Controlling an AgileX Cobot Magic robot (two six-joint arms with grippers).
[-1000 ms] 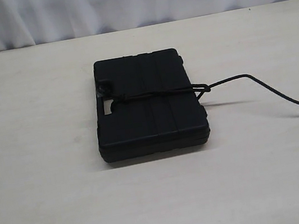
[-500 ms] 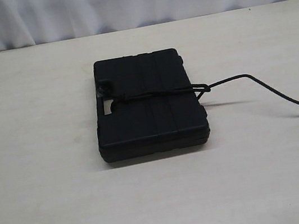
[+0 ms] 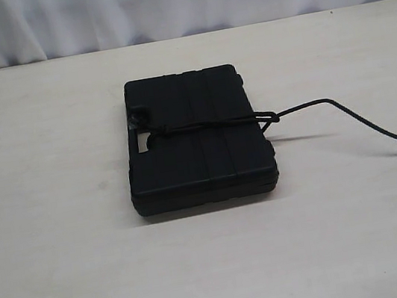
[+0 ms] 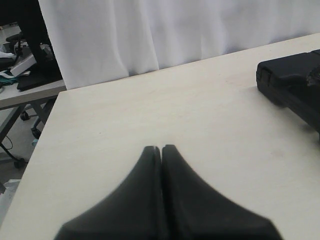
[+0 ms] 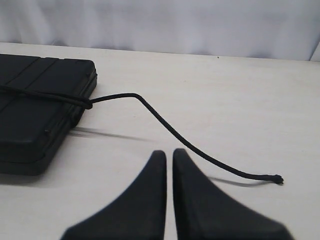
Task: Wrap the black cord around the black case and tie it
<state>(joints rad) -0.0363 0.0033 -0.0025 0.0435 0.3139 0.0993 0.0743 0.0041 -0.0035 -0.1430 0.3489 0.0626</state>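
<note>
Flat, ribbed, matte black plastic case (image 3: 196, 140) lies about mid-table on the pale wooden table (image 3: 58, 216); thin black braided cord (image 3: 269, 116) crosses its top, knotted at the case's right edge, loose tail trailing toward the table's right edge; left claw (image 4: 161, 148) closed, empty; right claw (image 5: 169, 154) closed, empty, near the frayed tip, not touching.

matte ribbed plastic black case (image 3: 197, 149), braided black cord (image 5: 165, 125), pale smooth table (image 3: 58, 216)
</note>
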